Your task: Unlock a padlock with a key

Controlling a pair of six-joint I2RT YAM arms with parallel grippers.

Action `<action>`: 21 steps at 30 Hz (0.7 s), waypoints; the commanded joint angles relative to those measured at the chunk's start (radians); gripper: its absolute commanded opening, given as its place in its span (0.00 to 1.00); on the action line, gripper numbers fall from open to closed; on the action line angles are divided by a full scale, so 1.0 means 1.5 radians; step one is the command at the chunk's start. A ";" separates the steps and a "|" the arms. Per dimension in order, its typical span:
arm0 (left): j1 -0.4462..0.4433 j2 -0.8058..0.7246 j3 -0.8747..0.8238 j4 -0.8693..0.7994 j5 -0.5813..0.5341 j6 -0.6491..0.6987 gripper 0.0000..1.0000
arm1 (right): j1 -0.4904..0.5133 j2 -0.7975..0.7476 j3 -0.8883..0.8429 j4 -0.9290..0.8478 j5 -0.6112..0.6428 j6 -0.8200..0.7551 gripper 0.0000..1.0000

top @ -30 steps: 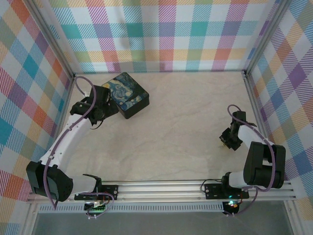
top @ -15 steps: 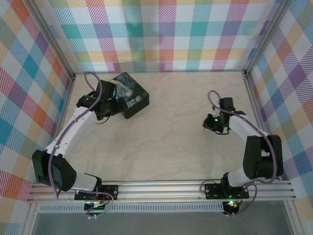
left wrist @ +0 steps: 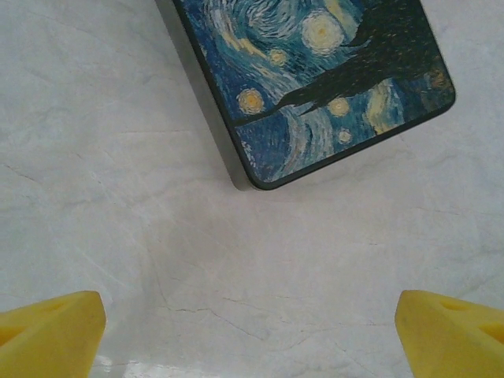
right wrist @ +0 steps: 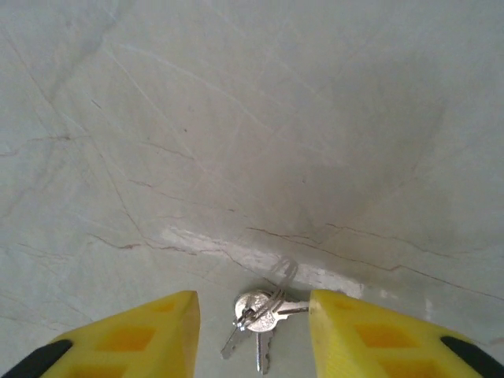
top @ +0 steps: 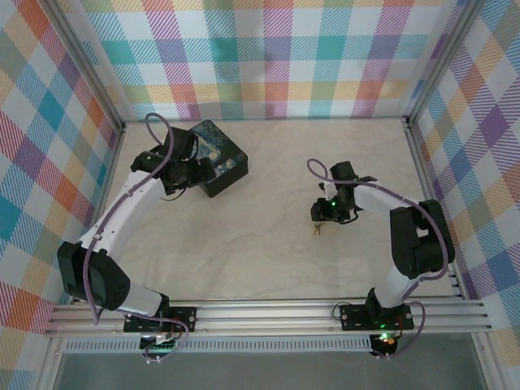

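Right wrist view: your right jaws are standing spread, pinching nothing, with the bunch of keys (right wrist: pixel 256 315) lying between them on the counter (right wrist: pixel 236 118), right of its middle. Your left jaws are gaping wide beside the tin (left wrist: pixel 331 71) near the far-left corner.

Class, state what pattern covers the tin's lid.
Blue swirls with yellow spots and a dark shape on the tin; left wrist view shows it best.

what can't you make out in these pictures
- top external: keys too small to count
- top external: tin, near-left part hidden under the left arm
- left wrist: tin, far end cut off by the top edge
- right wrist: the keys' teeth too blurred to read
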 commanded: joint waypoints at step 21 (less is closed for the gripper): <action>0.107 0.354 0.191 0.109 0.048 -0.076 0.99 | 0.006 -0.044 0.066 0.077 -0.095 0.161 0.62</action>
